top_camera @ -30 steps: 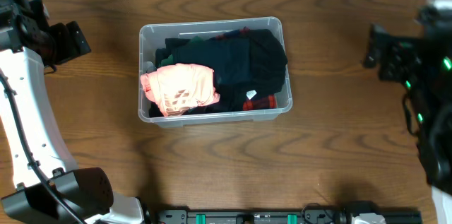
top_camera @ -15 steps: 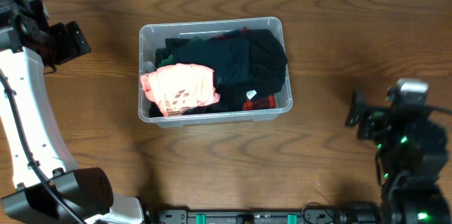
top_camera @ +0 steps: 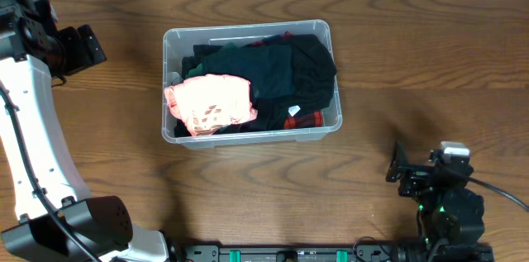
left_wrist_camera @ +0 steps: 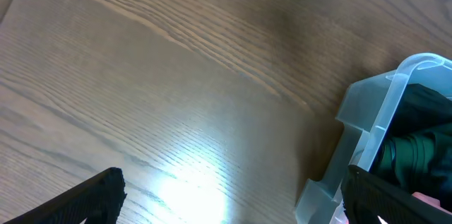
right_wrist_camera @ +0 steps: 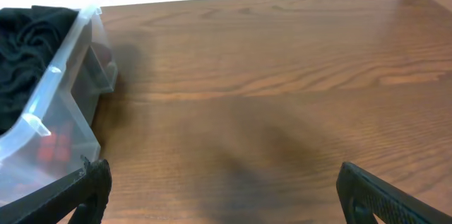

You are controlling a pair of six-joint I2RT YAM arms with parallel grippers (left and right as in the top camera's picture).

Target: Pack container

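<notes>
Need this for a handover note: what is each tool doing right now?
Left tool: open, holding nothing.
Right tool: open, holding nothing.

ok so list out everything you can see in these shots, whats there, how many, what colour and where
table: one, brown wood grain, under everything
container: one, clear plastic, on the table left of centre, lid off
pink garment: one, pale pink, on top of the pile at the container's left end
dark green garment: one, dark green, middle of the container
black garment: one, black, right end of the container
red plaid cloth: one piece showing, red and black, front right corner inside the container
left gripper: one, black, open and empty, above bare table to the left of the container
right gripper: one, black, open and empty, low at the table's front right, apart from the container
</notes>
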